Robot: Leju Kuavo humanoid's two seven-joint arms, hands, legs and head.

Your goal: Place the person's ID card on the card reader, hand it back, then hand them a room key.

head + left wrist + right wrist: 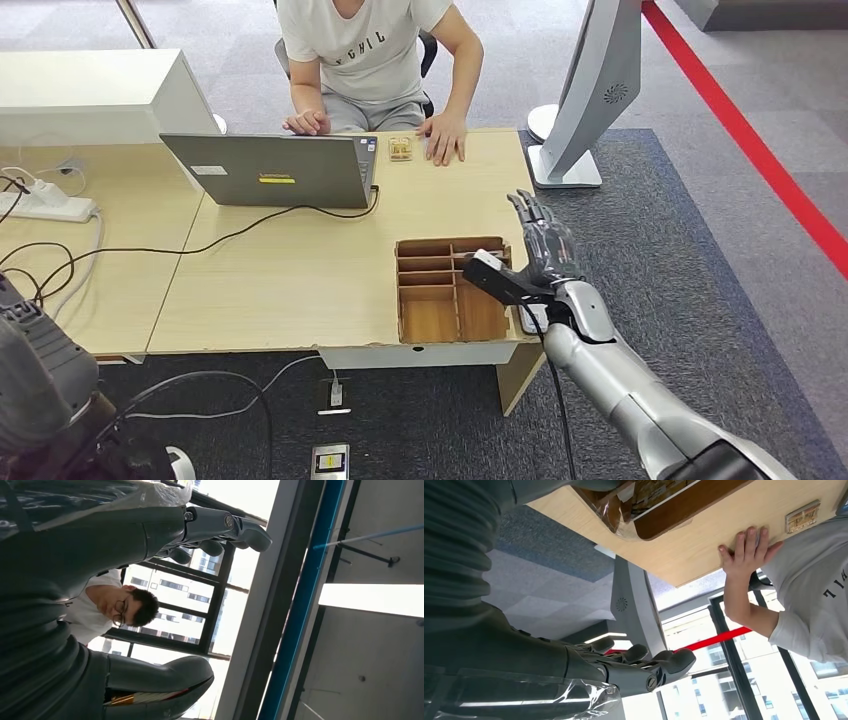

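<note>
Right hand [540,245] is raised over the right end of the desk [300,270], just right of the wooden tray [450,290], fingers straight and apart, nothing in it. Right wrist view agrees: fingers [644,662] extended, empty.

Left hand [220,532] is seen from its wrist camera, fingers extended and apart, holding nothing.

The card [400,149] lies flat on the far edge of the desk, between the person's two hands [445,135], just right of the laptop [270,172]. In the right wrist view the card [802,516] sits just beside the person's hand [749,550], not touching.

The tray is at the near right corner of the desk, split into compartments; can't tell what is in them. A grey stand [585,90] stands on the carpet past the right end of the desk. A power strip [45,205] with cables sits on the far left.
</note>
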